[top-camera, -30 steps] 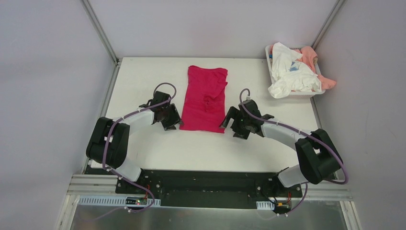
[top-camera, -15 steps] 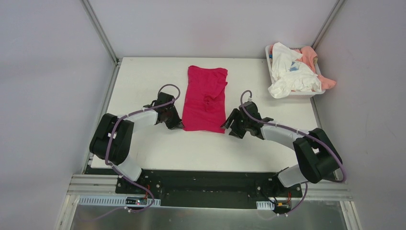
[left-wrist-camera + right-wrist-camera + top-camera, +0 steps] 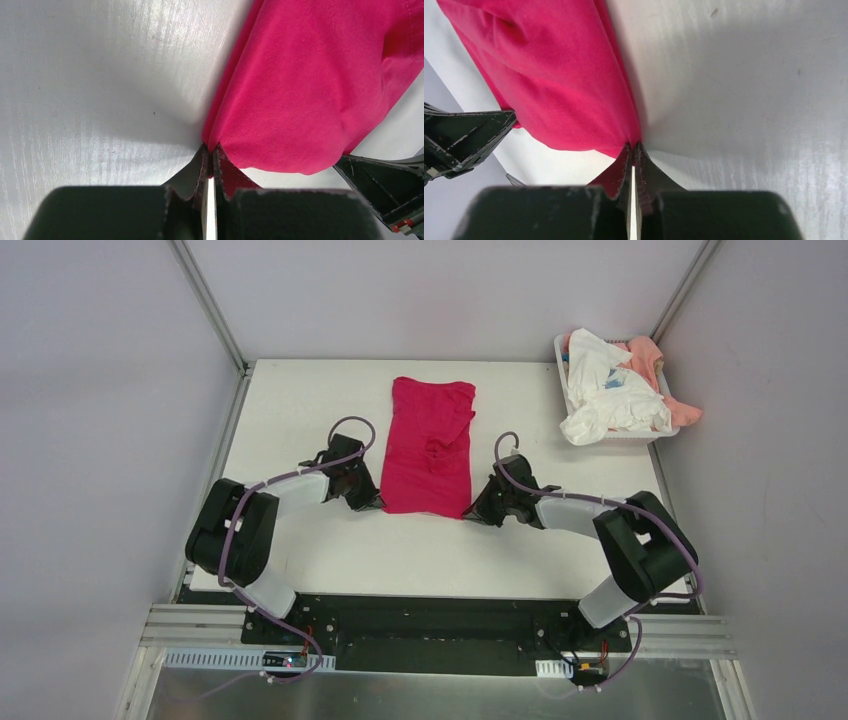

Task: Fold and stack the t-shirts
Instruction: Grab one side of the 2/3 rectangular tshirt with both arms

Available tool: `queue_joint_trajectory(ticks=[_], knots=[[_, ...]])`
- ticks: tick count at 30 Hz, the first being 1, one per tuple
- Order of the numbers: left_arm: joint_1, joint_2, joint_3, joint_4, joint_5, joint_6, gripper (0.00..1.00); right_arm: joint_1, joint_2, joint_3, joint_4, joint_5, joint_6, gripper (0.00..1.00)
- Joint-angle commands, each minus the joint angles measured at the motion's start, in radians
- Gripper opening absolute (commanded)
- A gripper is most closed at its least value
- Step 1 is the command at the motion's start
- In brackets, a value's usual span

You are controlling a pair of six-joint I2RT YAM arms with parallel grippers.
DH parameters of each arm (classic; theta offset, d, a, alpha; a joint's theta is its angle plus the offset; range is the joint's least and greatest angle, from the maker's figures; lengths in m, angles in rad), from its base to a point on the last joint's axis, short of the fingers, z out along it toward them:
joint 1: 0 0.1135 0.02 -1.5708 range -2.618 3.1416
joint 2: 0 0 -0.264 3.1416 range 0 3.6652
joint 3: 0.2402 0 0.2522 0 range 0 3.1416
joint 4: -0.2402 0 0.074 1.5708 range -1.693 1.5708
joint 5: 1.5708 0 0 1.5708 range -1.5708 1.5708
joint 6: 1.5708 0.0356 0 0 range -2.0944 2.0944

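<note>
A magenta-red t-shirt (image 3: 428, 445) lies folded lengthwise in a long strip on the white table (image 3: 300, 410). My left gripper (image 3: 372, 502) is shut on the strip's near left corner, and the cloth (image 3: 300, 85) bunches at its tips (image 3: 210, 149). My right gripper (image 3: 470, 510) is shut on the near right corner, with the cloth (image 3: 554, 75) pinched between its tips (image 3: 634, 146). More t-shirts, white (image 3: 605, 390) and peach-pink (image 3: 655, 365), are heaped in the basket.
A white plastic basket (image 3: 640, 438) stands at the table's far right corner with cloth spilling over its rim. Grey walls and metal posts enclose the table. Each wrist view shows the other gripper's black fingers at its edge.
Both grippers moved inward to the shirt's near corners and shut on them. The shirt itself lies where it was.
</note>
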Motion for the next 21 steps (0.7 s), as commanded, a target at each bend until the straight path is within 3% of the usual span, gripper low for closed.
queue_joint_trajectory(ticks=[1, 6, 15, 21], knots=[[-0.02, -0.035, -0.049, -0.065, -0.031, 0.001, 0.0, 0.009, -0.02, -0.004, 0.009, -0.106, -0.012, 0.0], [-0.034, -0.227, -0.144, -0.109, -0.027, -0.021, 0.0, 0.01, -0.167, -0.034, -0.131, -0.263, -0.057, 0.0], [-0.138, -0.795, -0.251, -0.394, -0.089, -0.097, 0.0, 0.053, -0.457, -0.043, -0.491, -0.591, -0.134, 0.0], [-0.151, -1.045, -0.237, -0.441, -0.014, -0.101, 0.0, 0.07, -0.622, -0.018, -0.546, -0.687, -0.115, 0.0]])
